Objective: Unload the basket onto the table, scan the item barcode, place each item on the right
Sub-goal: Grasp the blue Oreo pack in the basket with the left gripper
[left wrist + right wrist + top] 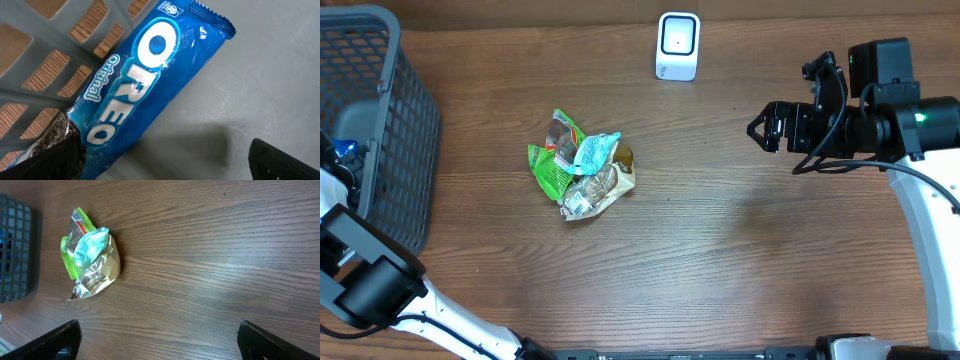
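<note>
A blue Oreo packet (145,75) lies slantwise on the grey floor of the basket (260,85). My left gripper (167,157) hangs over it, open. One finger (60,150) is at the packet's lower end and the other finger (280,162) is well off to the right, neither closed on it. In the overhead view only a blue scrap of the Oreo packet (345,150) shows inside the basket (390,120). The white scanner (677,45) stands at the table's far edge. My right gripper (760,128) is open above bare wood, holding nothing.
A heap of crumpled snack wrappers (580,165), green, teal and gold, lies mid-table, and the same wrappers (90,255) show in the right wrist view. The dark mesh basket fills the left end of the table. My left arm (370,280) runs along the front left.
</note>
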Available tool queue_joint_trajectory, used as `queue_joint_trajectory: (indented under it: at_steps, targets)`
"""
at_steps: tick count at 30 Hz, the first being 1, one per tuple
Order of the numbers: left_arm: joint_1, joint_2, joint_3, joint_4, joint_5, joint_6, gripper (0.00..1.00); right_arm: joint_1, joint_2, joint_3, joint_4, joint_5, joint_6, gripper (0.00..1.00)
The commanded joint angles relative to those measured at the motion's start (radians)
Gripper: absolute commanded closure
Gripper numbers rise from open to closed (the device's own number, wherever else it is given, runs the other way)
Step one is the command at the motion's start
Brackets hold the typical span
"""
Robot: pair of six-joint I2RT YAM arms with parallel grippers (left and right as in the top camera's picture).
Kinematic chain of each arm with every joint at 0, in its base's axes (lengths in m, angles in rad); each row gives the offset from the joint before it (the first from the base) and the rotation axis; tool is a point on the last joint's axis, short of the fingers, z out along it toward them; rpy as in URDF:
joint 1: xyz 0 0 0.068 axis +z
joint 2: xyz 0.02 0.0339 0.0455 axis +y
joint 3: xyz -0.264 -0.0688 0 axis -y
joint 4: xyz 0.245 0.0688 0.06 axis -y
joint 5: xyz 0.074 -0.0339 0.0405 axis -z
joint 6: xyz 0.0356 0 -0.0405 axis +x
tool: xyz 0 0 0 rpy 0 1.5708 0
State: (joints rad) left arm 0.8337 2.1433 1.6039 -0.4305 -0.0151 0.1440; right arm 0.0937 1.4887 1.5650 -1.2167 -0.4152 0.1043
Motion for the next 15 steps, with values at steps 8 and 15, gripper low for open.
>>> queue_joint_trajectory:
  at_steps: [8,15]
  targets:
    - [-0.006,-0.014,0.101,-0.077,0.008,0.043,0.1,0.003,-0.005,0.006,0.016,-0.006,0.002,0.0]
    - [-0.021,-0.009,0.217,-0.1,-0.024,0.165,0.1,0.003,-0.005,0.006,0.018,-0.005,0.023,0.0]
